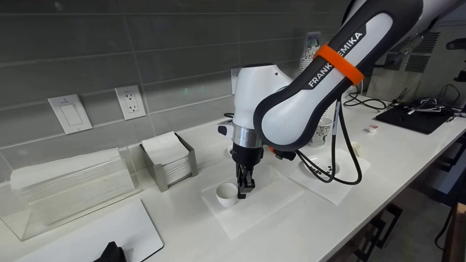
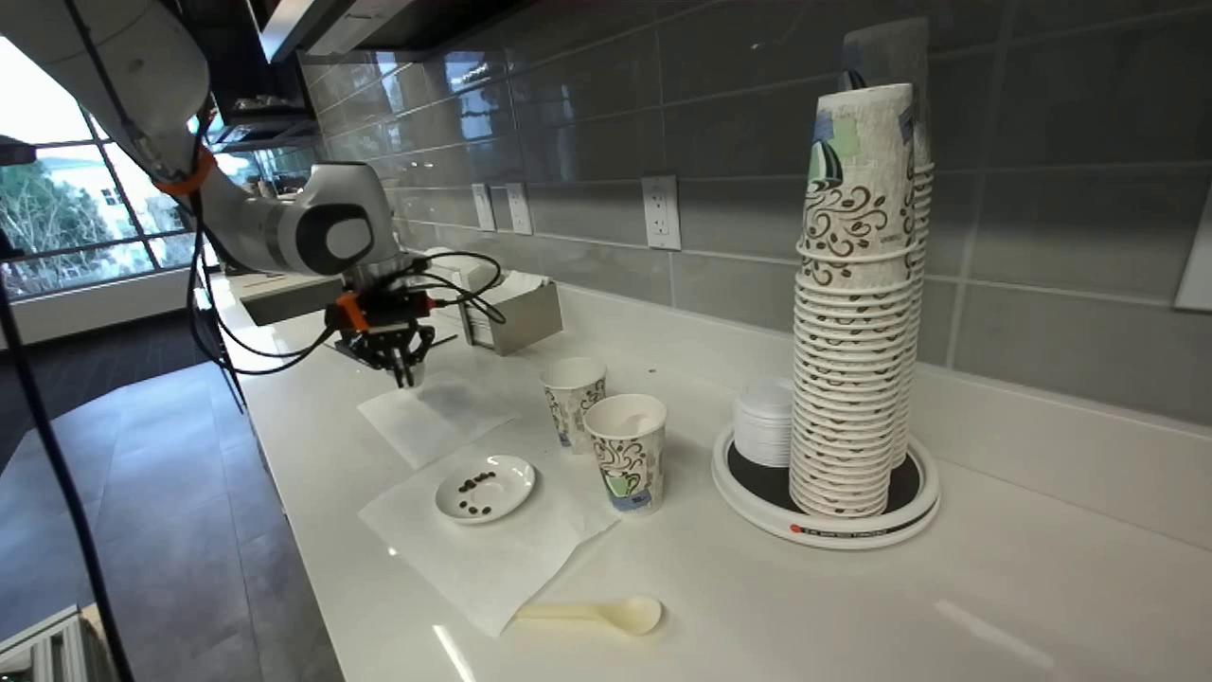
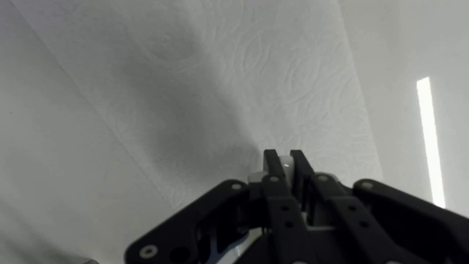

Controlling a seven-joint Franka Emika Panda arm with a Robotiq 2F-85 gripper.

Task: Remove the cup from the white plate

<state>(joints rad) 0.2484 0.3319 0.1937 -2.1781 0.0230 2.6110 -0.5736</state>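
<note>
Currently: one cup (image 1: 225,196), low, plain white, mouth upward, no long axis apparent. Position: over or on a napkin (image 1: 247,214) spread on the desk (image 1: 182,225), well apart from the white plate (image 2: 516,483); contact of its base is unclear. Relation: the cup lies on the far side of the tool (image 3: 283,153) from the white plate; the tool meets the cup's plateward side. Tool: jaws nearly together, white of the cup filling the narrow gap; judged gripping, perhaps by a handle. Status: removal looks accomplished; the next move probably calls for release, then withdrawal toward the white plate, without dragging.
</note>
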